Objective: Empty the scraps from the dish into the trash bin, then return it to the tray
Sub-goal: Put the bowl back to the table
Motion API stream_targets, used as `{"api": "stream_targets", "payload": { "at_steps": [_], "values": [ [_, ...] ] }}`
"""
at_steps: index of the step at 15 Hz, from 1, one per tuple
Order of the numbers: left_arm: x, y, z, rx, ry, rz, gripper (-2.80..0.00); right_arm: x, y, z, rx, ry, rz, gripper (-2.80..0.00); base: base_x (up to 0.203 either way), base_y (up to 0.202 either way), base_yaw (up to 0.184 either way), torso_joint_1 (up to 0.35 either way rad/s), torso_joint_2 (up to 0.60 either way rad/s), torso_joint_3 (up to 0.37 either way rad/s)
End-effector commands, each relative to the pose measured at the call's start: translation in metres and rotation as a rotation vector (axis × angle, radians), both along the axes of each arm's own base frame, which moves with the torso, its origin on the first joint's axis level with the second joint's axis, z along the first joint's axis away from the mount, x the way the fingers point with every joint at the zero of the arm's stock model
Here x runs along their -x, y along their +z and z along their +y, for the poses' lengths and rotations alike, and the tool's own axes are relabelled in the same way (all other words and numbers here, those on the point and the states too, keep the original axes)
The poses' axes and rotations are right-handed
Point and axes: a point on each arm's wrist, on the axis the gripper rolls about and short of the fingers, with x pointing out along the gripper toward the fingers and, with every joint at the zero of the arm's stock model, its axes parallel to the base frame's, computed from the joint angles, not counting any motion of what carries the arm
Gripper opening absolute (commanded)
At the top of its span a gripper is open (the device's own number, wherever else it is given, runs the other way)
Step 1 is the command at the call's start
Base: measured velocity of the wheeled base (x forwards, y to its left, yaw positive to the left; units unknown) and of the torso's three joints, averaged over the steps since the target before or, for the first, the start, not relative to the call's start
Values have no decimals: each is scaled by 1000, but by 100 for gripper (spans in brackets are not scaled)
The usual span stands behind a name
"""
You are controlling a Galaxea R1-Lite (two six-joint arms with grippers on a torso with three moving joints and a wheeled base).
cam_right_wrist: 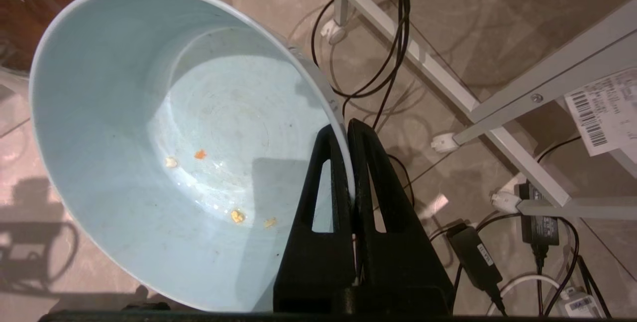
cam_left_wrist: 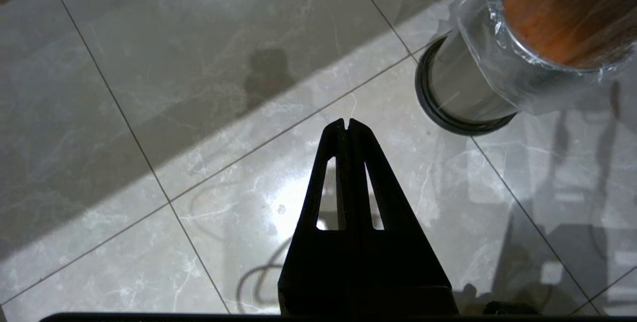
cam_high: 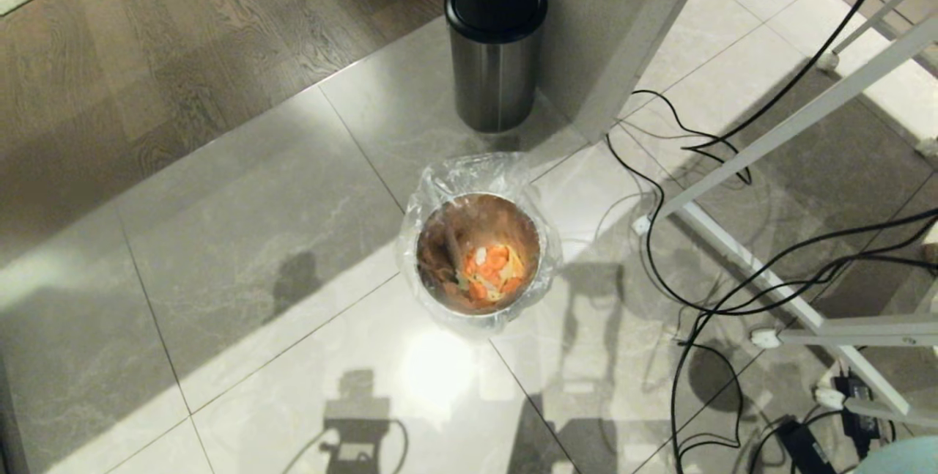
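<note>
The trash bin (cam_high: pixel 469 221) stands on the tiled floor in the middle of the head view, a clear bag over its rim. Orange and pale scraps (cam_high: pixel 492 272) lie at its bottom. My right gripper (cam_right_wrist: pixel 346 125) is shut on the rim of the pale blue dish (cam_right_wrist: pixel 149 113), one finger inside and one outside. Only a few tiny crumbs (cam_right_wrist: pixel 237 216) cling to the dish's inside. Its edge shows at the head view's lower right corner (cam_high: pixel 909 456). My left gripper (cam_left_wrist: pixel 347 123) hangs shut and empty over the floor, beside the trash bin (cam_left_wrist: pixel 468 98). The tray is out of view.
A steel bin with a black lid (cam_high: pixel 495 49) stands behind the trash bin, by a wall corner. To the right are white frame legs (cam_high: pixel 769 137), black cables (cam_high: pixel 696 298) and power adapters (cam_right_wrist: pixel 477 257). Wood flooring (cam_high: pixel 146 56) lies at the far left.
</note>
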Motion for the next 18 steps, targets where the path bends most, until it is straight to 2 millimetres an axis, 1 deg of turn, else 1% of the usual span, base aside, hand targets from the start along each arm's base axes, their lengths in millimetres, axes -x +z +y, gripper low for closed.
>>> {"api": "stream_targets", "payload": {
  "at_steps": [1,18],
  "values": [
    [0,0,0,3,-1,0,-280,0,0,0,0,0,0,-280,0,0,0,-2,5,162],
    [0,0,0,4,1,0,-280,0,0,0,0,0,0,-280,0,0,0,2,5,201]
  ]
}}
